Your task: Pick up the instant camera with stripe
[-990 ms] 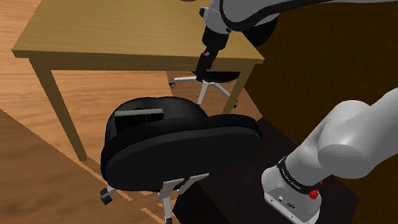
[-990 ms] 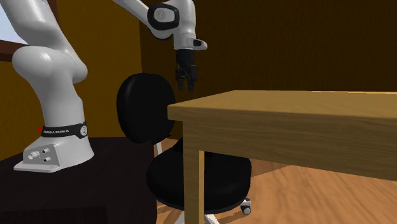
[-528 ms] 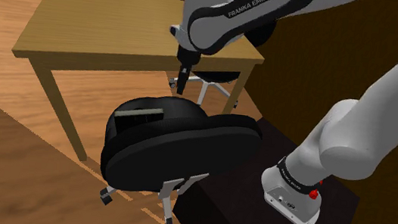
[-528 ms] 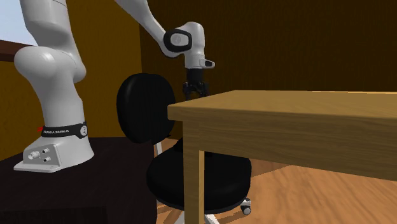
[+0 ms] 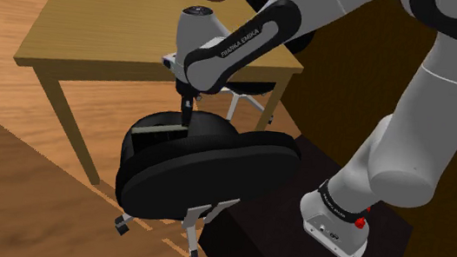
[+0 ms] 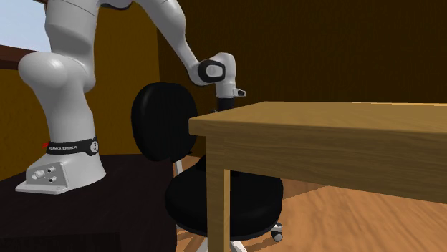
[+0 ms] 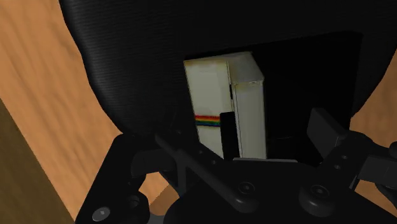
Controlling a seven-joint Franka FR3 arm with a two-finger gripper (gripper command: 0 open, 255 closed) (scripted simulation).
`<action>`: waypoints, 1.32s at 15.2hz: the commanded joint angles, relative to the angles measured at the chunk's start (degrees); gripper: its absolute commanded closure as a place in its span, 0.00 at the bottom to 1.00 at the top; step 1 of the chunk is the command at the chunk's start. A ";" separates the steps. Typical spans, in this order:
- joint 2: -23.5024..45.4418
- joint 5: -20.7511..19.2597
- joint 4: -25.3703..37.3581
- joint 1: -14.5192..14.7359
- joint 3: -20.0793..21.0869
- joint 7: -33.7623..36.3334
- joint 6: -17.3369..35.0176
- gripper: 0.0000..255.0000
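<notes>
On the black seat (image 7: 127, 57) the camera (image 7: 216, 95) lies under the tool (image 7: 248, 130), which gapes wide astride it (untouched, I judge); sink straight, centre on its narrow sides, then close gently.

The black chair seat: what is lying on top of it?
A white instant camera with a rainbow stripe lies on the seat, just beneath the open jaws. The end of the camera nearest the jaws is covered by them, so it cannot be seen.
</notes>
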 commanded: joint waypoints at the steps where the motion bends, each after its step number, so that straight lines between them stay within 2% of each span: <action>1: 3.99 -1.60 1.89 0.90 0.52 -1.28 2.11 0.00; 11: 10.60 -3.41 3.06 1.84 -0.04 -0.91 7.51 0.00; 12: 10.42 -3.39 2.84 1.80 -0.03 -0.96 7.56 1.00; 20: 10.48 -3.40 2.94 1.82 -0.03 -0.94 7.52 1.00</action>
